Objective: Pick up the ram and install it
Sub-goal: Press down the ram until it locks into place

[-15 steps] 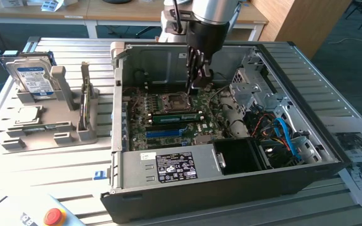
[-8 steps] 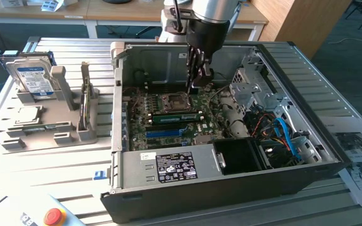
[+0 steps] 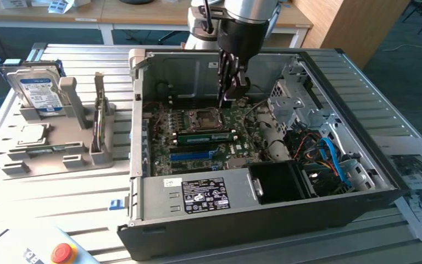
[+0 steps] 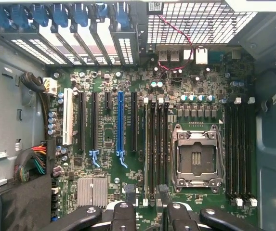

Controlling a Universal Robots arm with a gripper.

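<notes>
The arm (image 3: 244,19) reaches straight down into the open computer case (image 3: 270,220), its gripper (image 3: 232,96) partly open and empty above the motherboard (image 4: 200,86).

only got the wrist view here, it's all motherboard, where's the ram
Observer: The ram stands on edge in a grey holder outside the computer case, at the exterior view's left.
Operator: gripper anywhere near it
Observer: No, the gripper hangs inside the case, over the motherboard, open and empty.
Operator: anything else in that holder
Observer: A hard drive standing upright and a processor chip lying flat.
</notes>
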